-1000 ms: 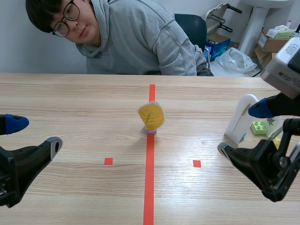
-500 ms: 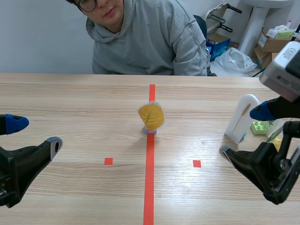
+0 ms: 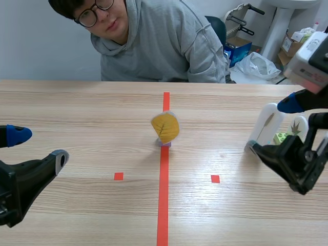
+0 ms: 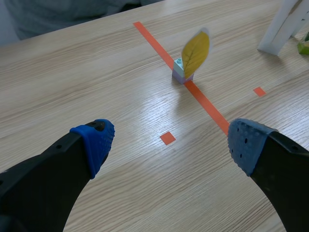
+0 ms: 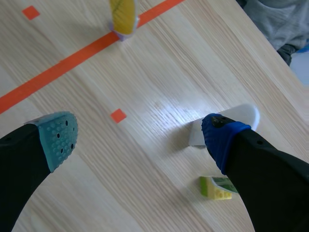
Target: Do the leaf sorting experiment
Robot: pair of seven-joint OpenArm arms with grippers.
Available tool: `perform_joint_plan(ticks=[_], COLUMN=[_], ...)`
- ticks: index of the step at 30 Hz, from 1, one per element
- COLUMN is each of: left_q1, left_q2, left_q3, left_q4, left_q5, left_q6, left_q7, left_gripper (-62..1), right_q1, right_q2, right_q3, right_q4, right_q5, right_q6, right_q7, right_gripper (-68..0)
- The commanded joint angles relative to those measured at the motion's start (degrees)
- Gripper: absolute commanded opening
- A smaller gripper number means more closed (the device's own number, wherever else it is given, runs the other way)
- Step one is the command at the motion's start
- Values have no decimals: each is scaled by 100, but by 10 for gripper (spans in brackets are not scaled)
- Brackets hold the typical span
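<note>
A yellow leaf card [image 3: 165,127] [image 4: 195,53] stands upright in a small pale brick on the red centre tape line, also seen ahead of my left gripper and far ahead of my right one [image 5: 123,13]. My left gripper [image 3: 35,148] hangs open low over the table's left side [image 4: 169,140]. My right gripper [image 3: 274,128] stands open at the right, close to a white arch-shaped stand [image 3: 267,125]. That white stand [image 5: 227,126] shows partly behind my right finger. A green brick with a leaf card [image 3: 287,136] lies beside the stand [image 5: 218,187].
A person in a grey hoodie [image 3: 154,41] sits across the table, leaning over its far edge. Small red tape squares [image 3: 118,176] [image 3: 215,179] mark the table on either side of the centre line. Boxes and a bag stand on the floor at the back right.
My right gripper has moved away from me, toward the white stand. The person has shifted and leaned back in. The left arm and the yellow leaf have not moved.
</note>
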Motion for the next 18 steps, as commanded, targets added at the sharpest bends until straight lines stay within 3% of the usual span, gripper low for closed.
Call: perform_joint_plan(ticks=[1, 5, 9, 14, 18], left_q1=[-4, -4, -4, -4, -4], left_q2=[28, 28, 28, 31, 42], left_q3=[-11, -11, -11, -11, -11], left_q4=[83, 83, 83, 83, 83], left_q5=[-76, -74, -74, -74, -74], left_q6=[-11, -11, -11, -11, -11], left_q7=[-79, -81, -81, -63, -13], left_gripper=[-99, -99, -99, -99, -99], right_q1=[391, 1187, 2074, 3287, 4181], right_q2=[195, 385, 459, 350, 13], right_q3=[39, -85, -595, -1637, -2356], right_q4=[-400, -1366, -2374, -3589, -4369], right_q5=[203, 535, 678, 686, 487], right_q6=[33, 247, 553, 581, 581], right_q7=[59, 59, 83, 212, 240], right_gripper=[-149, -149, -150, -150, -150])
